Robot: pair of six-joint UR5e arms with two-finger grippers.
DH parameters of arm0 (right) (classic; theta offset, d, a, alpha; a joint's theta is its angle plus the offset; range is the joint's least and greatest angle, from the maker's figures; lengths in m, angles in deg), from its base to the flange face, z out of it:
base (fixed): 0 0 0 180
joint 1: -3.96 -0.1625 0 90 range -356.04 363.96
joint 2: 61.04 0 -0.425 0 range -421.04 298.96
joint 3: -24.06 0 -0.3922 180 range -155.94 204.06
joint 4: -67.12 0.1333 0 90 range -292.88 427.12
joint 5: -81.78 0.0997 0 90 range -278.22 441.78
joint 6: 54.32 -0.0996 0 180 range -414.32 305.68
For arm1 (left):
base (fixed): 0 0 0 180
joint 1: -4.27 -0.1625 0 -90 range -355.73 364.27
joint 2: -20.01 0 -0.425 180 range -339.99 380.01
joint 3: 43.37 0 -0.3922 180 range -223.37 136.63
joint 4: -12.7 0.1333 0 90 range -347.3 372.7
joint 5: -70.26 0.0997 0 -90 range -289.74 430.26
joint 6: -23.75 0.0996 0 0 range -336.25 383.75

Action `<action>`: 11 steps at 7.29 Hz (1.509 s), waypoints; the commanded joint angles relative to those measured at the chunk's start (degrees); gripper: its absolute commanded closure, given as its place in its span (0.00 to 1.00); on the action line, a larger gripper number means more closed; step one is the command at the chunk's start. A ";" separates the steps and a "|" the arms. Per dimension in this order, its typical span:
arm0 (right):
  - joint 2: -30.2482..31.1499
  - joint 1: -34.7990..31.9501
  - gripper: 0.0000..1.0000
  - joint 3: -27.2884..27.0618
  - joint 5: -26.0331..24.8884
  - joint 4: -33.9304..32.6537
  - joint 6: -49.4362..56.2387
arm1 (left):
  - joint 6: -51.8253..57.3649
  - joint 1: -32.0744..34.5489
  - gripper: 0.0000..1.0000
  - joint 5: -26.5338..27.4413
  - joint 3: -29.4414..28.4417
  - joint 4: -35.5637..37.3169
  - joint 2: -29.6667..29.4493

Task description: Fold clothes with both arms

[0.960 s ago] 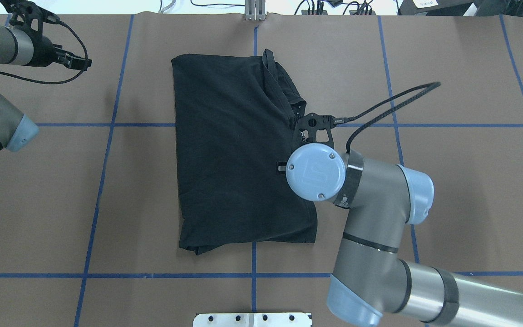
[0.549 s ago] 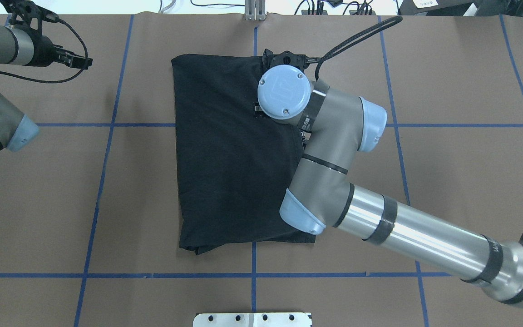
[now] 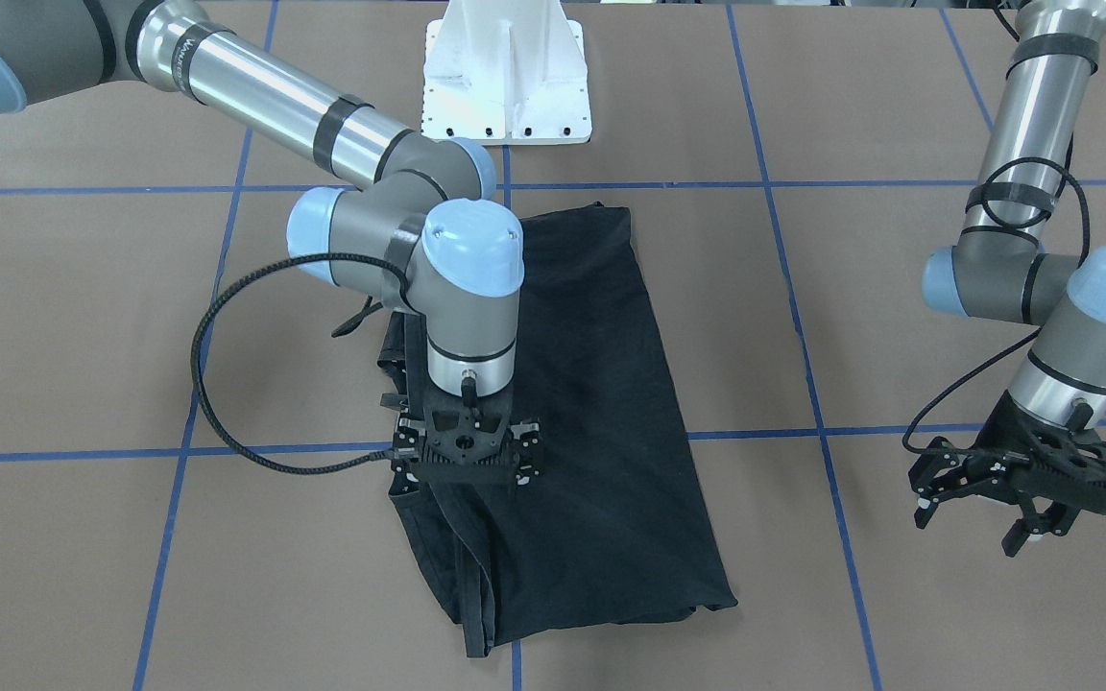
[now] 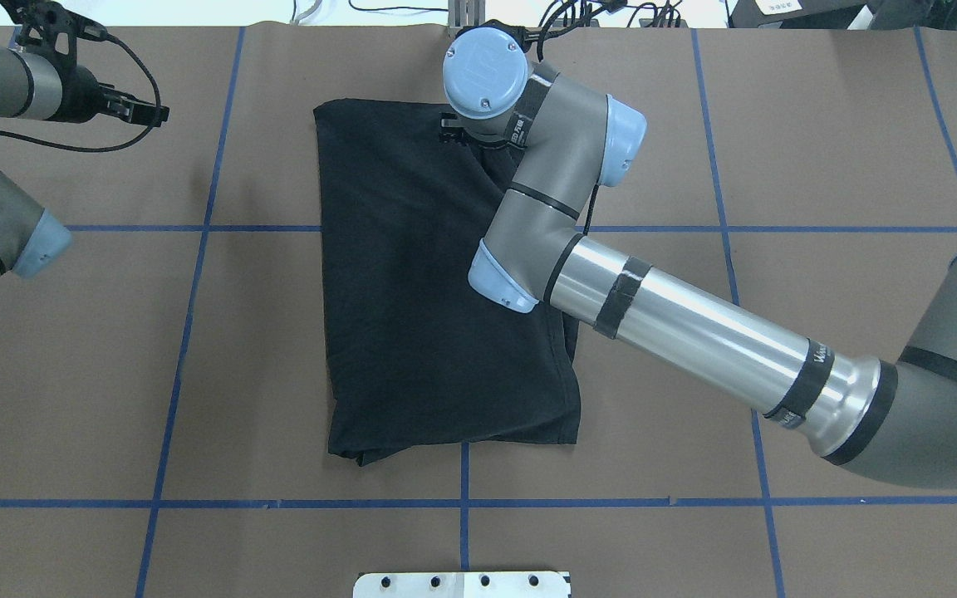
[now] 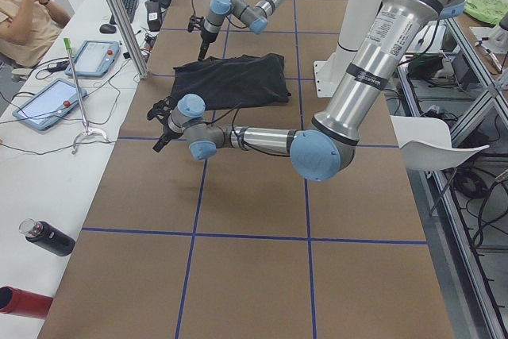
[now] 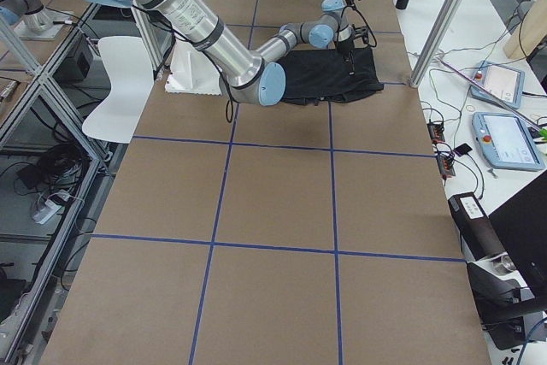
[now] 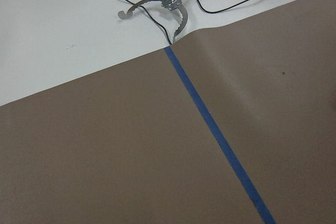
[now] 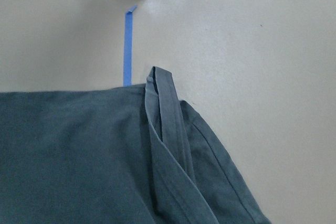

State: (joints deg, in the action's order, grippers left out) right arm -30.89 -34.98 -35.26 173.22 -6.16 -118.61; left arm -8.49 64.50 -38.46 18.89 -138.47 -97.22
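T-shirt (image 4: 412, 316) — right gripper (image 3: 465, 475) splayed, empty, over its edge (left gripper (image 3: 966, 533) splayed too)

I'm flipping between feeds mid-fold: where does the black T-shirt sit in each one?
Front-facing: T-shirt centre, below the white pedestal base.
Overhead: centre, above the base.
Exterior left: upper middle, left of the base.
Exterior right: upper middle, right of the base.
Left wrist: not in view.
Right wrist: fills the lower half.
Shared landmark: the base, in all four exterior views.
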 commanded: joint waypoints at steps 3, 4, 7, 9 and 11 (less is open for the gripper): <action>-1.76 -1.13 0.34 12.02 1.11 13.95 1.81 | -0.02 0.06 0.00 -0.09 -0.03 0.00 0.86; -1.85 -1.05 0.35 15.08 1.02 17.52 1.81 | -0.02 -0.03 0.00 0.00 -0.12 0.00 0.86; -3.69 -1.05 0.86 16.43 1.02 19.22 1.72 | -0.02 0.06 0.00 0.00 -0.12 0.00 0.95; -3.87 -0.96 1.00 16.34 1.02 19.14 1.72 | -0.02 0.06 0.00 0.00 -0.12 0.00 0.95; -3.78 -1.05 1.00 15.73 1.11 18.87 1.72 | 0.07 -0.03 0.00 0.00 0.32 -0.09 1.82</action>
State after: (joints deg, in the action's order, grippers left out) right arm -34.72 -35.98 -19.05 174.26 12.89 -116.90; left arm -8.49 64.55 -38.46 18.88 -138.49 -96.02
